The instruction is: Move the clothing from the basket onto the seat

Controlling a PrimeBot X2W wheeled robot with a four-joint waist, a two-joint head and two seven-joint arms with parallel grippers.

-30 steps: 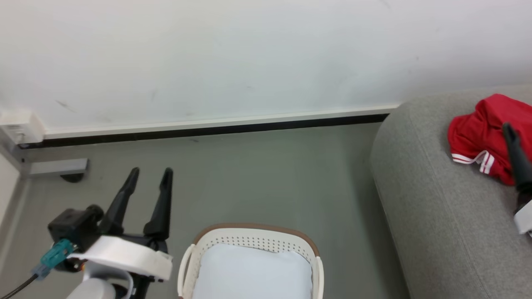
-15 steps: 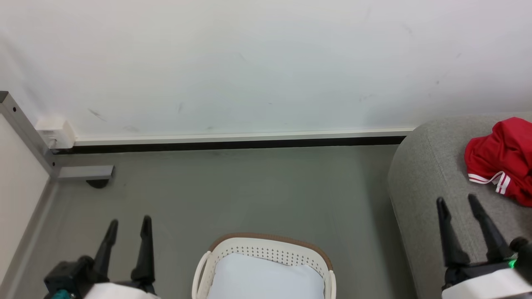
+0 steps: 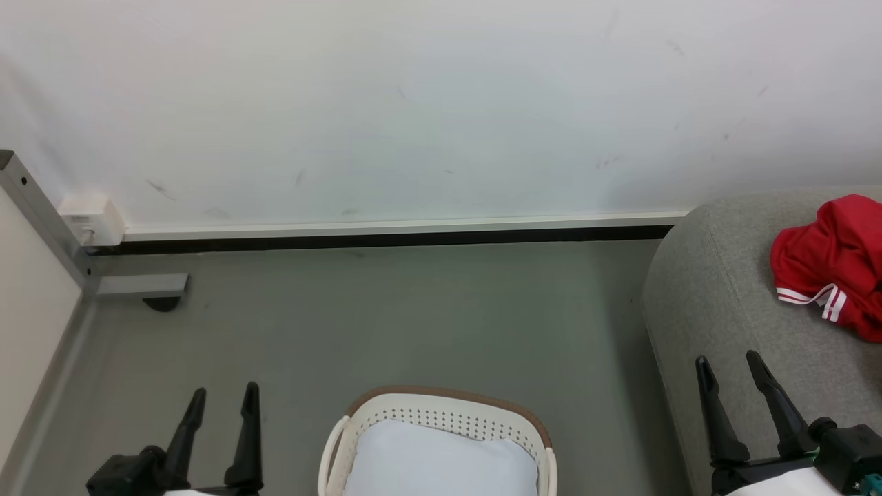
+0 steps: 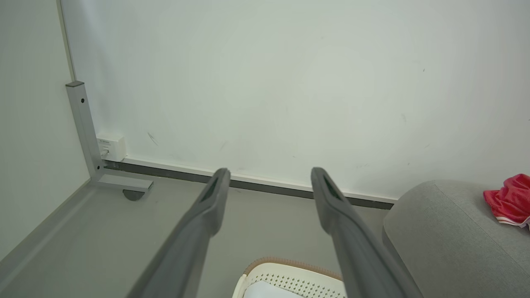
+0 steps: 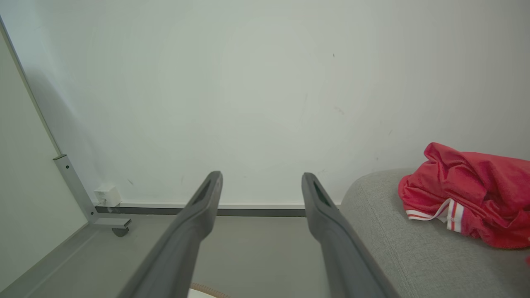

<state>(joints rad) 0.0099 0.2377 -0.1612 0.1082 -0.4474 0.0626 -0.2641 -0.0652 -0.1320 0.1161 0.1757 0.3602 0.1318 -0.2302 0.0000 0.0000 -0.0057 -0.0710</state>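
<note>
Clothing [image 3: 830, 265], bright red with white striped trim, lies in a crumpled heap on the seat [image 3: 716, 303] at about 3 o'clock in the head view, cut off by the frame edge; whether the heap is one garment or two cannot be told. The light grey seat takes up the stretch from 3 to 5 o'clock, its rounded edge turned toward the floor [image 3: 413, 310]. The basket [image 3: 441, 395] stands on that grey floor at 6 o'clock, cream-white with a brown rim and rows of small holes, and a plain pale pad [image 3: 441, 458] lies inside it. The left gripper [image 3: 225, 390] hangs at 7 o'clock over the floor, near the basket's left handle, its two dark fingers spread apart and released, with nothing between them. The right gripper [image 3: 727, 359] sits at 5 o'clock over the seat's near edge, fingers likewise parted and empty, apart from the clothing, which lies toward its 1 o'clock. A white wall [image 3: 413, 103] spans 12 o'clock, and a grey metal post [image 3: 41, 213] stands at 9 o'clock
</note>
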